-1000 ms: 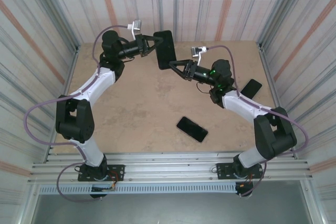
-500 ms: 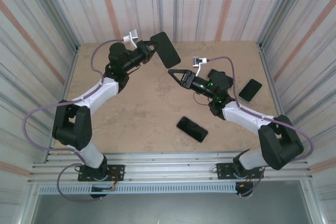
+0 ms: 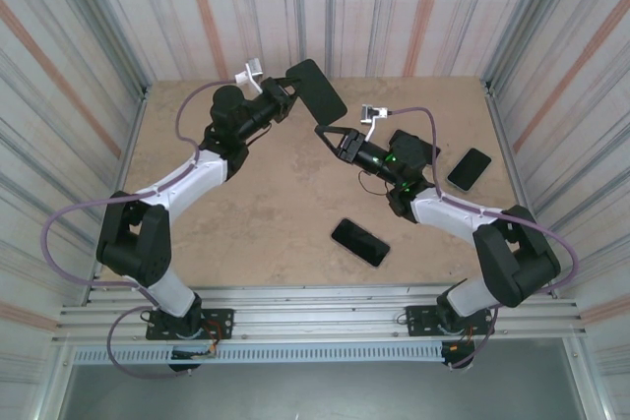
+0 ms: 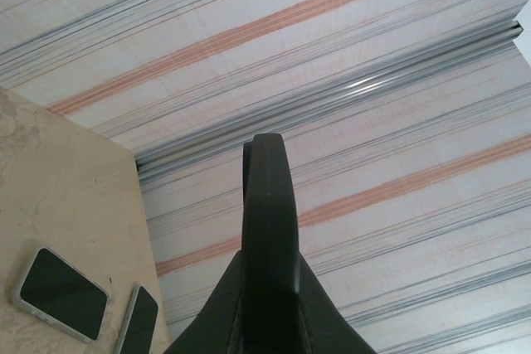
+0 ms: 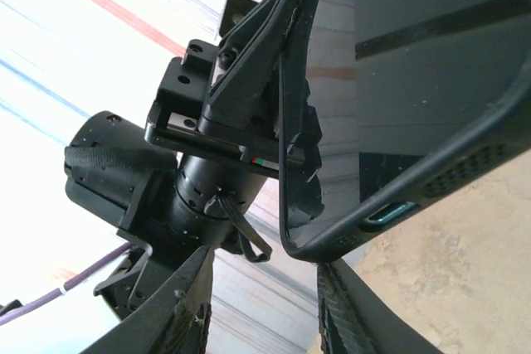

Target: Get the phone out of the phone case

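A black phone in a black phone case (image 3: 317,90) is held in the air over the far middle of the table. My left gripper (image 3: 287,95) is shut on its edge. In the left wrist view the case (image 4: 270,205) stands edge-on between the fingers of the left gripper (image 4: 270,264). My right gripper (image 3: 326,132) sits just below the case's lower corner with its jaws apart. The right wrist view shows the glossy phone screen (image 5: 431,55) inside the case rim (image 5: 465,148). The case's bottom corner is at the tip of the right finger (image 5: 344,312), and the right gripper (image 5: 261,292) holds nothing.
A black phone (image 3: 359,242) lies on the tan table (image 3: 266,204) near the front middle. Another phone (image 3: 470,167) lies at the right, by the right arm. Striped metal walls enclose the table on three sides.
The left arm has turned the cased phone, tilting it. The right gripper came off its lower end, followed it, and its jaws have narrowed.
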Controlling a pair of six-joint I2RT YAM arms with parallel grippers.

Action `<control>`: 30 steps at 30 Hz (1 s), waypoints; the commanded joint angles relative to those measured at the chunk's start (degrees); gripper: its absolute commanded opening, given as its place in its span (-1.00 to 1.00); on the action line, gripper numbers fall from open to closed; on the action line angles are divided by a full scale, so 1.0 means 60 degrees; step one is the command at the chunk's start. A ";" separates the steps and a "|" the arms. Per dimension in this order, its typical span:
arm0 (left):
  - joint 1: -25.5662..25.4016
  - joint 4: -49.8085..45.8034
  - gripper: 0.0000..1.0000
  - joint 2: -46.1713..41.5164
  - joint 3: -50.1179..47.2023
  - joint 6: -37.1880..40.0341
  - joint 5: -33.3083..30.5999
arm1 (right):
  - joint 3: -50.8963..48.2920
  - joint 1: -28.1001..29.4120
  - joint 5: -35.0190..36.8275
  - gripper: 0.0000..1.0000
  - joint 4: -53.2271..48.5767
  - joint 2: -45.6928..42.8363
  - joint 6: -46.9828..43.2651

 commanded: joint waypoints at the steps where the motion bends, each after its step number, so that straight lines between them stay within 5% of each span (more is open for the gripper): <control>1: -0.0080 0.0976 -1.00 -0.0409 -0.0044 -0.0269 -0.0176 | 0.0011 -0.0177 0.0041 -0.36 0.0376 0.0062 0.0245; 14: -0.0183 0.1141 -1.00 -0.0216 0.0042 -0.0420 -0.0100 | 0.0093 -0.0433 -0.0414 -0.66 0.0515 0.0171 0.0185; 30: -0.0214 0.1110 -1.00 -0.0142 0.0254 -0.0439 0.0061 | 0.0414 -0.0494 -0.0656 -0.62 0.0542 0.0526 0.0153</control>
